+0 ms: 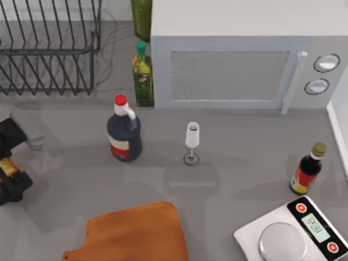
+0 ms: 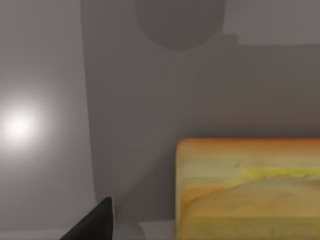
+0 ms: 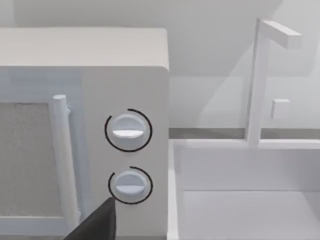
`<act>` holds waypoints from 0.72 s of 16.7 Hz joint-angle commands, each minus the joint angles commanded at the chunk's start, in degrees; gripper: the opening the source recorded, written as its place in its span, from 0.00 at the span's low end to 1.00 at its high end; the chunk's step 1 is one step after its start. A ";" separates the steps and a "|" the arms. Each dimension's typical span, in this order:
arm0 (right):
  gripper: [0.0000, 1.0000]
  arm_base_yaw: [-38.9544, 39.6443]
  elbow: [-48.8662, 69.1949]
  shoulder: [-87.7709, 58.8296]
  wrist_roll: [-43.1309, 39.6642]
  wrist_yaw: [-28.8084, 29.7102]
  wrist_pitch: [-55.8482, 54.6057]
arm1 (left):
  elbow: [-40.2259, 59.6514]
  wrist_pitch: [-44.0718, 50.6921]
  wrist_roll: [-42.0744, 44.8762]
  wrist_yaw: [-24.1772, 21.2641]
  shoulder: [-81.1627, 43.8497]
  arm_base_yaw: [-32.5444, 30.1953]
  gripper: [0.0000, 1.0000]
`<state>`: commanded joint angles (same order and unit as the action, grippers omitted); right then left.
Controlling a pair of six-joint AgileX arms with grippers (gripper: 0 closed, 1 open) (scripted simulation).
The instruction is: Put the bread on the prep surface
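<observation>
The bread point(image 2: 250, 190), a golden-yellow block with an orange-brown crust, lies on the grey counter close under my left wrist camera. My left gripper point(image 1: 10, 173) is at the table's far left edge, over the bread. It is open: one black fingertip point(image 2: 96, 222) stands apart from the bread's side with bare counter between them. The prep surface point(image 1: 136, 234), an orange-brown wooden cutting board with its handle pointing left, lies at the front centre, to the right of my left gripper. My right gripper is open, facing the microwave's knobs, with a fingertip point(image 3: 97, 222) in the right wrist view.
A dark jug with a red cap point(image 1: 124, 136), a wine glass point(image 1: 191, 141) and an oil bottle point(image 1: 143, 76) stand mid-table. A microwave point(image 1: 234, 54) is behind them and a dish rack point(image 1: 49, 49) at back left. A sauce bottle point(image 1: 307, 168) and a white scale point(image 1: 293, 236) are at the right.
</observation>
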<state>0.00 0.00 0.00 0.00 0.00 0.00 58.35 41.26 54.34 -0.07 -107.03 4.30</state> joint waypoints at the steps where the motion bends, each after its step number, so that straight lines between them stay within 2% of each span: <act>1: 1.00 0.00 0.00 0.00 0.00 0.00 0.00 | 0.00 0.00 0.00 0.00 0.00 0.00 1.00; 3: 1.00 0.00 0.00 0.00 0.00 0.00 0.00 | 0.00 0.00 0.00 0.00 0.00 0.00 1.00; 12: 1.00 0.00 0.00 0.00 0.00 0.00 0.00 | 0.00 0.00 0.00 0.00 0.00 0.00 0.32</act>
<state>0.00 0.00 0.00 0.00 0.00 0.00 58.35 41.26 54.34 -0.07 -107.03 4.30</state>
